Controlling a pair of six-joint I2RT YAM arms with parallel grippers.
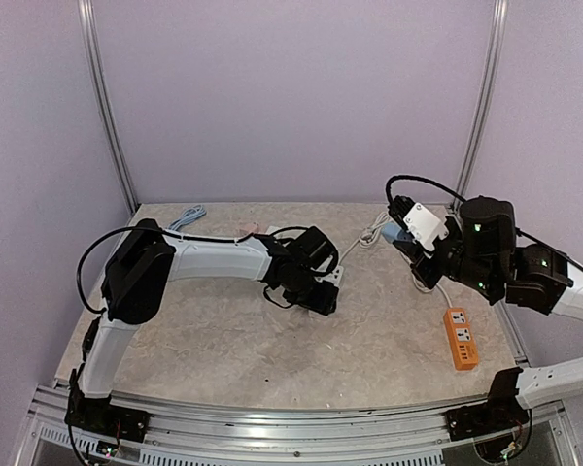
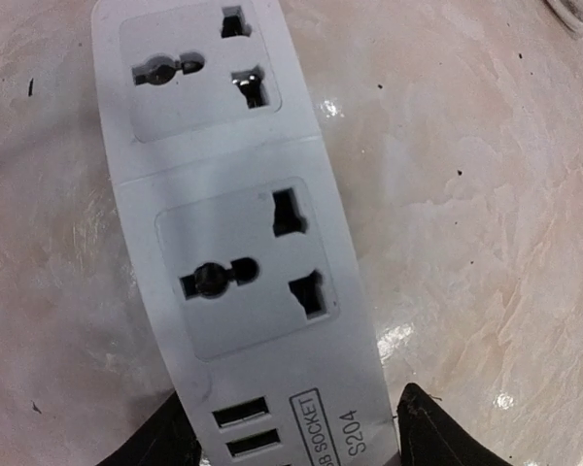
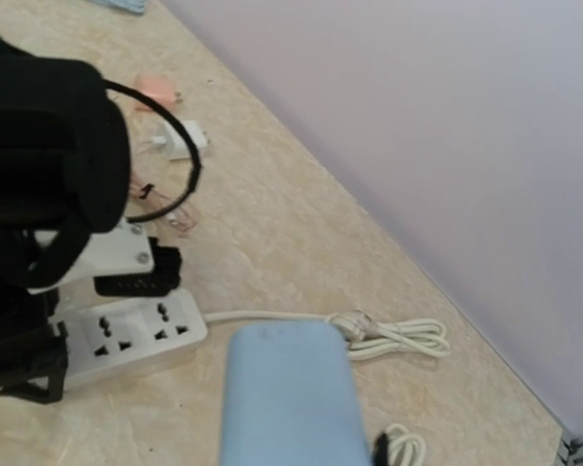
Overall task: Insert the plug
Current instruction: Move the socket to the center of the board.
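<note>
A white power strip [image 2: 243, 262] with two universal sockets and USB ports lies on the table's middle [image 1: 334, 276]; it also shows in the right wrist view [image 3: 126, 335]. My left gripper [image 1: 316, 291] reaches down over its end. Its black fingers [image 2: 437, 432] are closing on both long sides of the strip. The plug [image 3: 287, 398] is a light blue block that fills the lower middle of the right wrist view. My right gripper [image 1: 404, 236] holds it in the air, to the right of the strip and apart from it. The right fingers are hidden behind the plug.
An orange power strip [image 1: 460, 338] lies at the right front. The white strip's cable runs to a coiled bundle [image 3: 394, 335] by the back wall. A white charger [image 3: 183, 141], a pink item [image 3: 155, 92] and a blue cable [image 1: 187, 217] lie at the back left.
</note>
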